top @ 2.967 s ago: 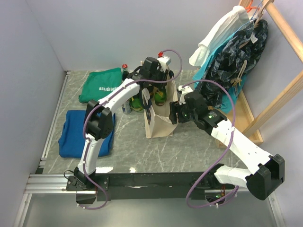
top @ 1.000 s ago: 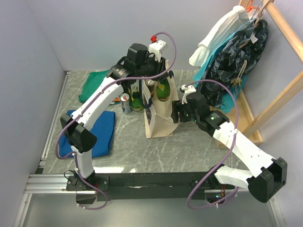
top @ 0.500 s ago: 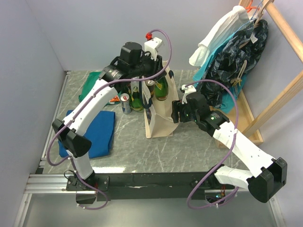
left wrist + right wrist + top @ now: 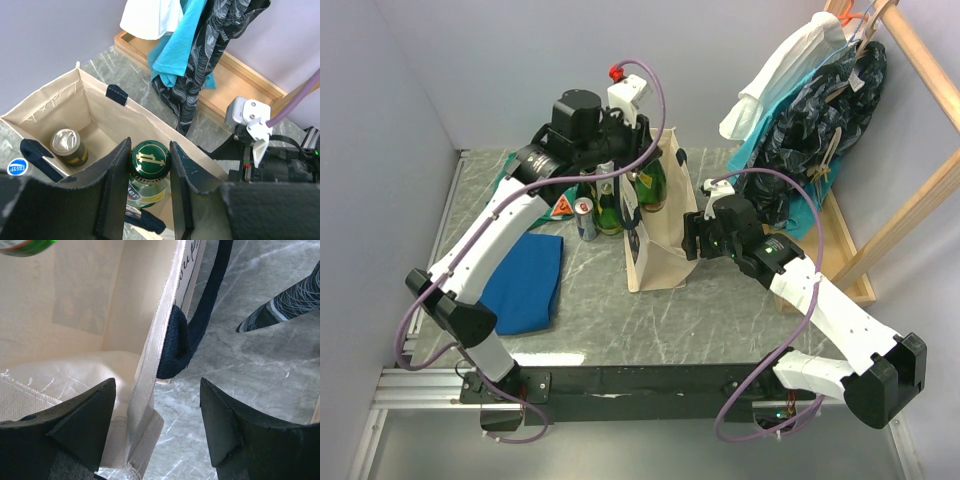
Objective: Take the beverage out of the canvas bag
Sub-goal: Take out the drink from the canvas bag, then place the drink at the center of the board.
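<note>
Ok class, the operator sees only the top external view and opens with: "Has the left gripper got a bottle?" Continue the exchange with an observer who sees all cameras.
Observer: Yes, the left gripper clamps the green bottle by its gold-marked cap.
Operator: Anything else inside the canvas bag?
Observer: A silver-topped can stands on its floor.
Operator: And the right gripper?
Observer: Open, straddling the bag's wall, one finger inside and one outside.

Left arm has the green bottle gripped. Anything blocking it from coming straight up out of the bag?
Nothing visible does. The left gripper clamps the green bottle by its cap inside the canvas bag, whose mouth is open, with nothing over it. The can sits apart in the bag's corner; a navy handle lies close beside the bottle, low down.
</note>
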Robot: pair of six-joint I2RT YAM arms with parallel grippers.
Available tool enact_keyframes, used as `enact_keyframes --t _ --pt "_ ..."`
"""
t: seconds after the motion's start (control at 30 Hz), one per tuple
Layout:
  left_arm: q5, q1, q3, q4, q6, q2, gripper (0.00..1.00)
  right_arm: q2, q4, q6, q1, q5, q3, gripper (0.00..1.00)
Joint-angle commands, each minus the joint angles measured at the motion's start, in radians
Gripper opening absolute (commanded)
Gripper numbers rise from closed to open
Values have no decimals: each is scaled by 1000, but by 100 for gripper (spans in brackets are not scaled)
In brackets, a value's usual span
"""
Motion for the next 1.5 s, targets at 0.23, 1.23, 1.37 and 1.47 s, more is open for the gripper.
enact_keyframes --t 0.23,1.23,1.37,1.47 --pt "-42 -5 -52 236 -20 -193 1 -23 0 4 8 3 -5 74" --pt "-232 -5 -230 247 30 -376 1 -14 2 4 8 9 -5 74" --pt "-272 -3 -225 225 45 -389 1 -6 0 1 8 6 -4 74" --pt "-278 -3 -238 222 46 -403 1 -5 2 1 6 4 -4 74"
